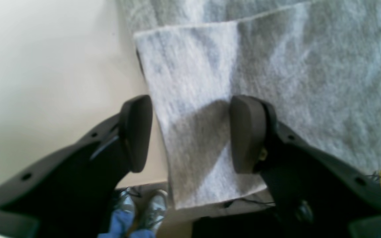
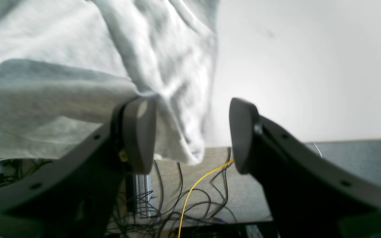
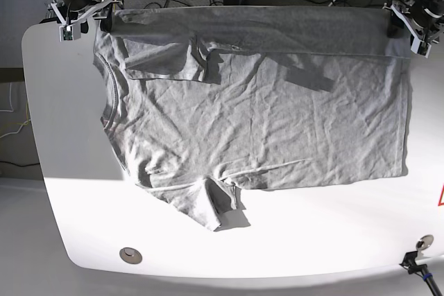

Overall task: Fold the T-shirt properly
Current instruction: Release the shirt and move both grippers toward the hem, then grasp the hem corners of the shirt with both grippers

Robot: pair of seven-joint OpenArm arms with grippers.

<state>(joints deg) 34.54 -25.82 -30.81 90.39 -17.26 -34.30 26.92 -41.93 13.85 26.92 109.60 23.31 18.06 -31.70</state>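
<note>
Dark padded fingers (image 1: 134,132) filled the foreground of your left wrist view, spread wide, with a corner of the T-shirt (image 3: 263,129) lying between them and not pinched. That shirt was spread flat across most of the white table (image 3: 48,171), plain side up as far as you could see, wrinkled, one sleeve poking toward 6 o'clock and the other folded onto the body near 11 o'clock in the base view. Its 12 o'clock edge ran along the table's far rim, and both wrist views showed cloth hanging a little over that rim.

You could judge it light, limp and quick to sag: thin cotton that would drape from any single pinch and drag its wrinkles along. It looked neither slippery nor fragile. Your best holds seemed to be the two far corners, taken together so the edge stayed taut.

Your left gripper (image 1: 190,132) sat at the 1 o'clock corner of the base view, aimed down at the flat hem corner, straddling it. Your right gripper (image 2: 190,132) sat at the 11 o'clock corner, also spread wide, with a bunched, hanging fold of fabric just inside one finger and nothing clamped. Beyond that rim, cables (image 2: 190,198) trailed on the floor, and someone's shoes (image 1: 150,211) showed below the left gripper.
</note>
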